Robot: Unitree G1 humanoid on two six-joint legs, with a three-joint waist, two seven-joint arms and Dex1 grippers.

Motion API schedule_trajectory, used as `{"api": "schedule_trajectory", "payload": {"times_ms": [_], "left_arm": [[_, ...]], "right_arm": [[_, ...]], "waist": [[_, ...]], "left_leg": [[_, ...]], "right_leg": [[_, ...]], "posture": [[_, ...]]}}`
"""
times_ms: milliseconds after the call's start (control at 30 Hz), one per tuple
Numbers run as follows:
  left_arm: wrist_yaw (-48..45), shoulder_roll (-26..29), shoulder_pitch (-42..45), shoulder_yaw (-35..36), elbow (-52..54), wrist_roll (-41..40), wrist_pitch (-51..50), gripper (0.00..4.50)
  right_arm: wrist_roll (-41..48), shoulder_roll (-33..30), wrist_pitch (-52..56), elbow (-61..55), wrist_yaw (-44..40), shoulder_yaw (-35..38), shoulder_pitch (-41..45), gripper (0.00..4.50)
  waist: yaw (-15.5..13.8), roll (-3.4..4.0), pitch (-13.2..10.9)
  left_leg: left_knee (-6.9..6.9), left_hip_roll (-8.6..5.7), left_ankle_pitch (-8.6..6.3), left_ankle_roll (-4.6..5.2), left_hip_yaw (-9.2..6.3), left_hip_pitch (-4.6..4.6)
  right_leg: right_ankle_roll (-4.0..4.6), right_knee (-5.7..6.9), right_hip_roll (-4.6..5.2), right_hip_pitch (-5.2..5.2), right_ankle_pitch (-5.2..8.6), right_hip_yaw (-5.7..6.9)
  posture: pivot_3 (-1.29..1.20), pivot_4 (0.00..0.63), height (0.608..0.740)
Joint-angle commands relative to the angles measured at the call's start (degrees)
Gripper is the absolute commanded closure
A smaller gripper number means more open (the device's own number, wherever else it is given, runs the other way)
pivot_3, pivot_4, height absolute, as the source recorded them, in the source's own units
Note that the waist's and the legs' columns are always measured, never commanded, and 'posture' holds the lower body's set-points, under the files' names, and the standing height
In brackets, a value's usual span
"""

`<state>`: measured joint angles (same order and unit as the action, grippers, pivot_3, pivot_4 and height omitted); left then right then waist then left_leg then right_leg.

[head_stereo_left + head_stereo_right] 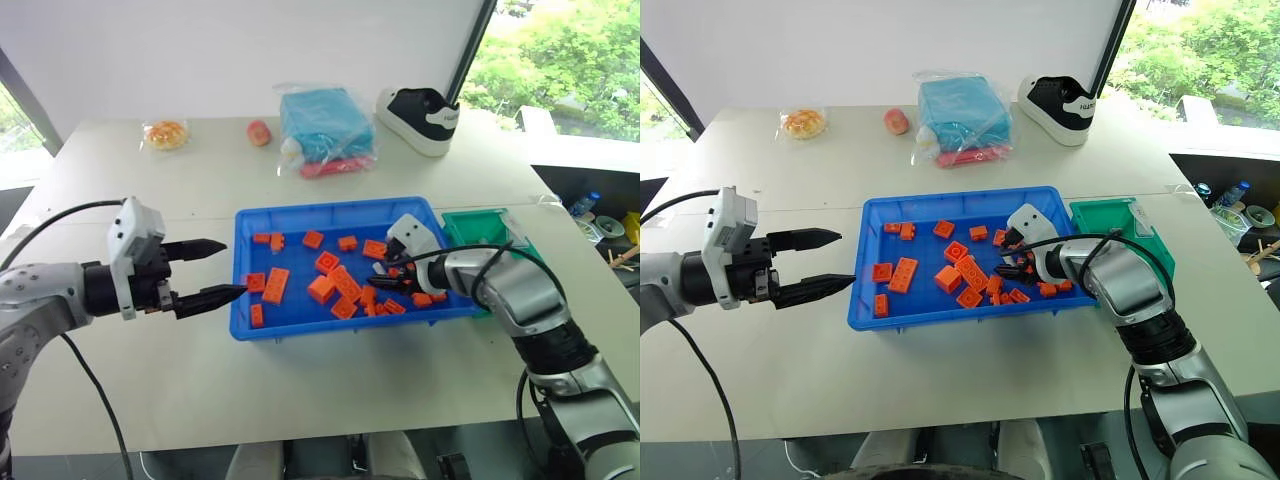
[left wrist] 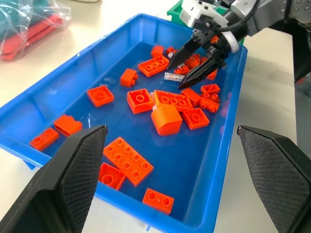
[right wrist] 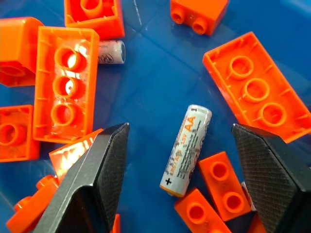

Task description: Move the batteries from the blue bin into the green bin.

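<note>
Crowding battery between open right end effector fingers: orange bricks.

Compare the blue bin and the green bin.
The blue bin is wide and shallow; the green bin is much smaller and deeper. The blue bin holds orange bricks and at least two batteries; no contents can be made out in the green bin. The right hand is inside the blue bin, not the green bin. Both are rectangular plastic, side by side on the table.

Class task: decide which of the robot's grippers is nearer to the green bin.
Right. The right gripper is open inside the blue bin, at its end beside the green bin; the left gripper is open outside the blue bin's far end.
</note>
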<state>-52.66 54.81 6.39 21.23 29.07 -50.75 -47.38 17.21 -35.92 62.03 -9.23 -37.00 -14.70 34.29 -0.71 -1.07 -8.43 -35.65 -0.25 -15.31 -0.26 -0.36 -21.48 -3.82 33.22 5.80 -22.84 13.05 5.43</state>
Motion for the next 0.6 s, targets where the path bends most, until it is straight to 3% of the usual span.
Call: {"api": "schedule_trajectory", "payload": {"times_ms": [33,167,300,600], "left_arm": [[0.3,-0.1,0.6,1.2,0.6,-0.5,1.0,0.0],[0.4,-0.2,0.6,1.1,0.3,-0.1,1.7,0.0],[0.3,-0.2,1.0,1.0,-0.1,0.3,2.4,0.0],[0.8,-0.3,2.3,0.4,-0.7,0.6,3.2,0.0]], "right_arm": [[1.1,0.5,1.2,-3.9,-0.4,1.7,2.9,1.07],[2.6,1.9,3.8,-6.2,0.1,2.3,3.5,1.07],[4.2,4.5,6.5,-8.6,0.9,1.0,2.1,0.05],[1.1,6.2,1.2,-2.5,1.4,-3.3,1.7,0.05]], "waist": [[0.0,0.01,0.0],[-0.1,0.01,0.0],[0.0,0.04,0.0],[0.0,0.13,-0.1]], "left_leg": [[0.01,0.0,0.0,0.0,-0.01,0.01],[0.0,0.0,0.0,0.0,-0.01,0.0],[0.0,0.0,0.0,0.0,-0.01,0.0],[0.01,-0.01,0.0,0.0,-0.01,0.01]], "right_leg": [[0.0,0.01,0.0,-0.03,0.0,0.0],[0.0,0.0,0.0,-0.02,0.0,0.0],[0.0,0.0,0.02,-0.03,0.0,0.0],[0.0,0.01,0.01,-0.05,0.0,0.0]], "posture": [[0.0,0.15,0.727],[0.0,0.15,0.727],[0.0,0.15,0.727],[0.0,0.15,0.727]]}}
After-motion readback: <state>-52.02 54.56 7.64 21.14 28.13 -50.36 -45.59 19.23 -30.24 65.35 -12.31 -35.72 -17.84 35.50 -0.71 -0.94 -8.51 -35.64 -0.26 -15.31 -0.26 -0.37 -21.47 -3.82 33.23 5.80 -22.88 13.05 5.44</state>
